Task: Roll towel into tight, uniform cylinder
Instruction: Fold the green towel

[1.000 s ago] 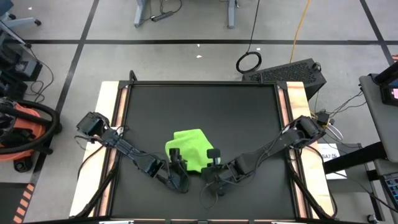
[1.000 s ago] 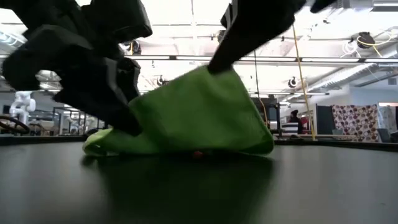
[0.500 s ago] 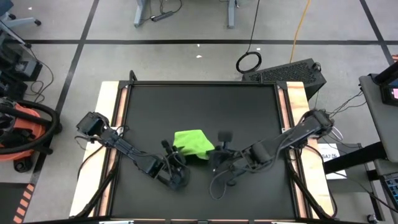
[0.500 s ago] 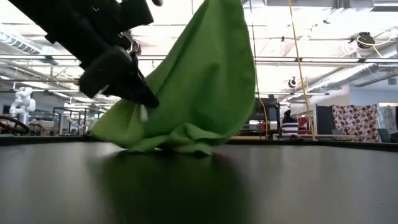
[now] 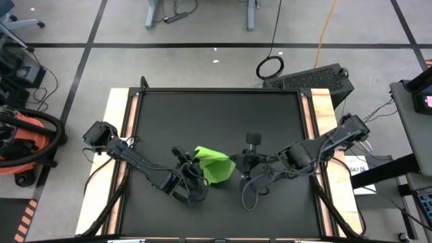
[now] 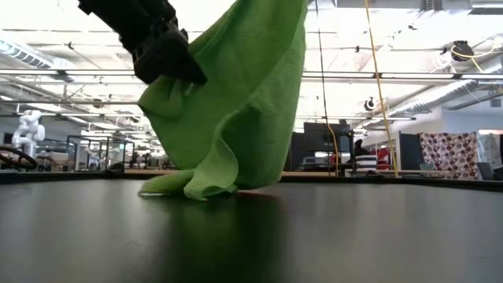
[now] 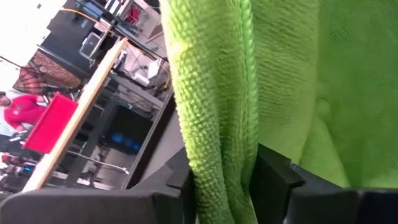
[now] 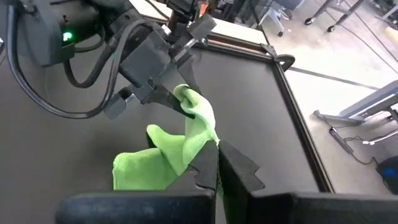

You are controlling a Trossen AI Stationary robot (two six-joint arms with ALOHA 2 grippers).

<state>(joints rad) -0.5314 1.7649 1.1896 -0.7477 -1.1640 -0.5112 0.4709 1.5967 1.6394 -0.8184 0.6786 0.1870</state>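
The towel (image 5: 214, 165) hangs in a bunch above the black mat (image 5: 216, 115), near its front middle, and only the lowest folds touch the surface (image 6: 196, 185). My left gripper (image 5: 191, 167) is clenched on the towel's edge on its left side; the cloth is pinched between my two fingers (image 7: 273, 180). My right gripper (image 8: 211, 155) grasps the other corner, fingers closed on a thin fold, just right of the towel.

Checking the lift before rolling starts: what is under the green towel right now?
Only the black table mat. The towel hangs from both grippers, left and right, its lower edge bunched on the mat. Anything beneath that bunched part is hidden.
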